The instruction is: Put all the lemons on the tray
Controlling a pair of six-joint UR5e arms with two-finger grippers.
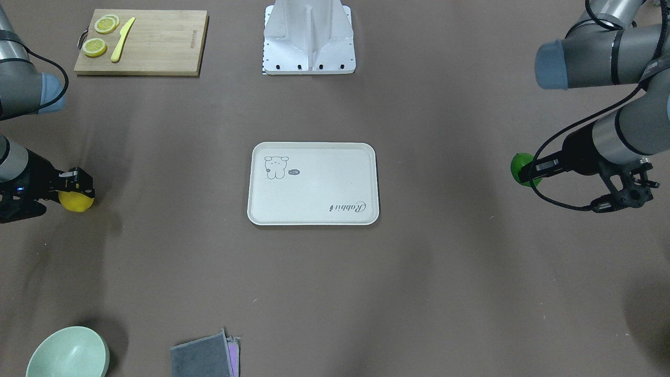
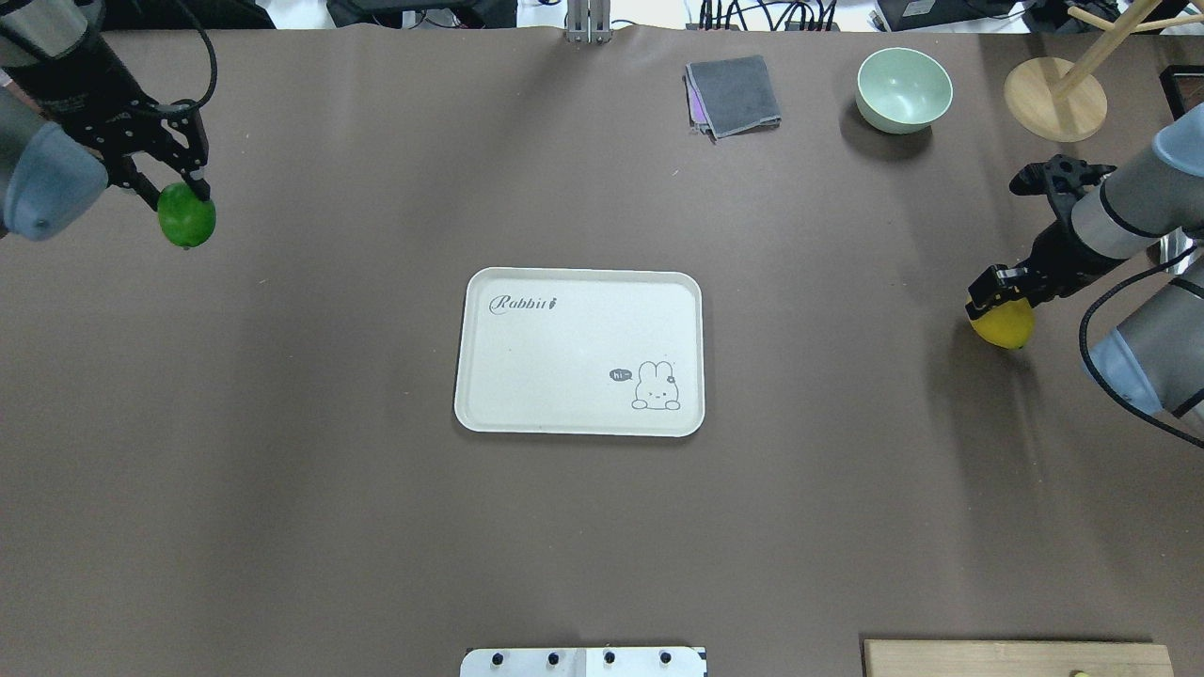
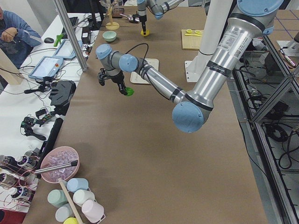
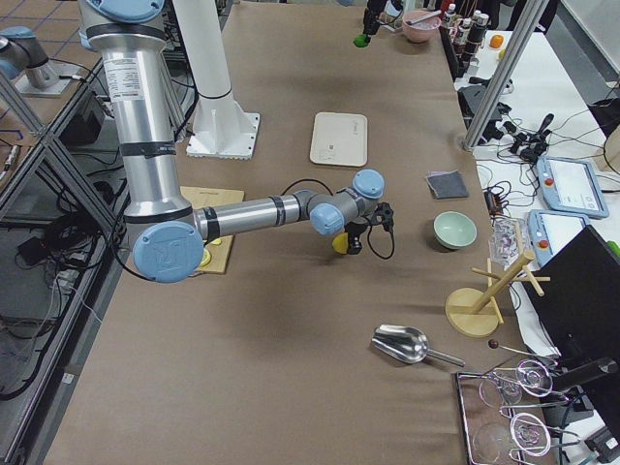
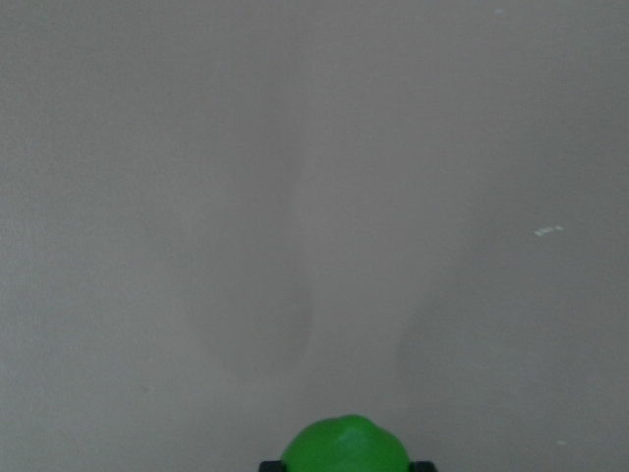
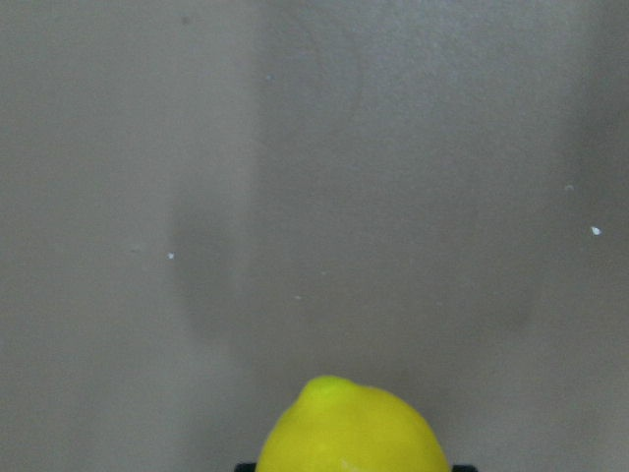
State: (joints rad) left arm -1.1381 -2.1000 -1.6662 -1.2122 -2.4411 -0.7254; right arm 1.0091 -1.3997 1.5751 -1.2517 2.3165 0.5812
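At the robot's own edge of the worktop you had the wooden cutting board [image 1: 152,50] in the right-hand corner. It carried lemon slices [image 1: 95,47] and a yellow knife [image 1: 122,40]. The white base plate [image 1: 309,39] sat at the middle of that edge.

Further out, the Rabbit tray [image 2: 574,348] lay flat at the centre of the worktop with nothing on it. Both lemons were well apart from it, one towards each end.

Near the right edge, the right gripper [image 2: 999,306] was clamped on the yellow lemon [image 2: 1003,329], fingers pressed to either side of it.

Towards the far left corner, the left gripper [image 2: 177,191] was clamped the same way on the green lemon [image 2: 186,218]. The green lemon was held well above the brown surface; whether the yellow one touched it, you could not tell from these views.

Along the far edge you had a folded grey cloth [image 2: 734,94], then a pale green bowl [image 2: 905,94], then a wooden stand [image 2: 1053,99] at the far right corner.
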